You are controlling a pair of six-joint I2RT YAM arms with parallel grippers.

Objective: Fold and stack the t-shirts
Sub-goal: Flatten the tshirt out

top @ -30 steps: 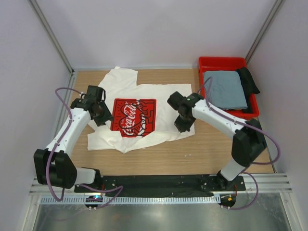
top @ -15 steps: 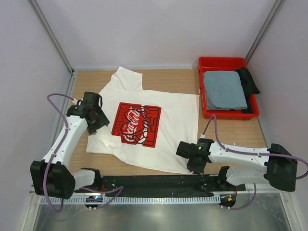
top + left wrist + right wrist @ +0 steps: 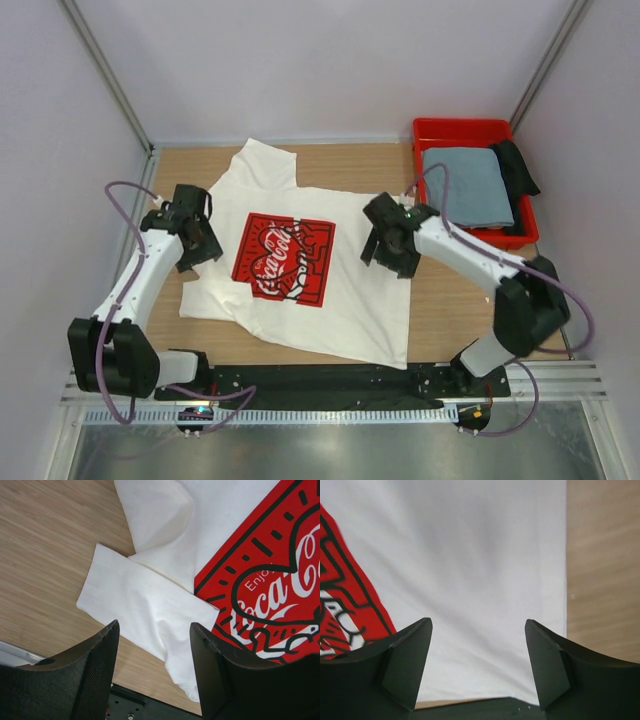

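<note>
Left gripper (image 3: 195, 238), jaws apart and empty, hovers over the sleeve (image 3: 135, 600) of the white t-shirt (image 3: 350, 285), elbow bent outward. The shirt lies spread print-up on the table (image 3: 470, 290) (apparently staged for folding). Right gripper (image 3: 388, 246), jaws apart and empty, hangs above its right edge. The grey-blue t-shirt (image 3: 465, 185) rests folded in the red bin (image 3: 465, 125).

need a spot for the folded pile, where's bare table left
Best: bare wood in front of the red bin, right of the white shirt. A thin strip runs along the back wall between shirt and bin. Crowded: the middle, under the shirt, left gripper and right gripper. The bin holds a grey shirt.
</note>
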